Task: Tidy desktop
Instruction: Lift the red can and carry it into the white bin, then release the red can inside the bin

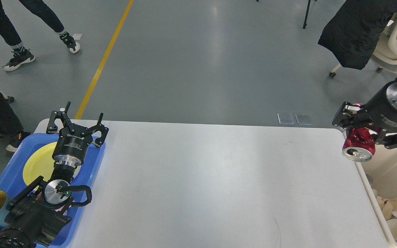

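Desktop (pixel 212 179) is bare; right gripper (pixel 360 139) pinches a crushed red can (pixel 357 146) over the bin (pixel 391 220), probably to drop it. Left gripper (pixel 76 120), jaws spread and holding nothing, hangs over the blue tray (pixel 12 165).

Bin (pixel 388 206) cut off at right edge

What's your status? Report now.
Right gripper shut on red can, at bin edge. Left gripper open above blue tray. Desktop bare.
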Motion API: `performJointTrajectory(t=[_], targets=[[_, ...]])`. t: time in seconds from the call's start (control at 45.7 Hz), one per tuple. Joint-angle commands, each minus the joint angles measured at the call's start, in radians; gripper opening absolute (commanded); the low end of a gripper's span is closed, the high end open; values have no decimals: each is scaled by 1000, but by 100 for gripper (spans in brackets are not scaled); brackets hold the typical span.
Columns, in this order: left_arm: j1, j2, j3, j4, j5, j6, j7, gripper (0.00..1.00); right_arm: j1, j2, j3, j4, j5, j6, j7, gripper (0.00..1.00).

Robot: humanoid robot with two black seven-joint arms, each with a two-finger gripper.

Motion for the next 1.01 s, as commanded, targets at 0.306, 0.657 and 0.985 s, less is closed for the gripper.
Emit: performJointTrajectory(t=[0.306,0.657,0.985], targets=[[0,0,0,0,0,0,0,96,-692,-395,202,-639,-4,-174,0,0],[0,0,0,0,0,0,0,96,-1508,-214,575,-1422,-4,-288,0,0],[0,0,0,0,0,0,0,96,-1711,-80,614,-1510,-8,-450,-2,0]])
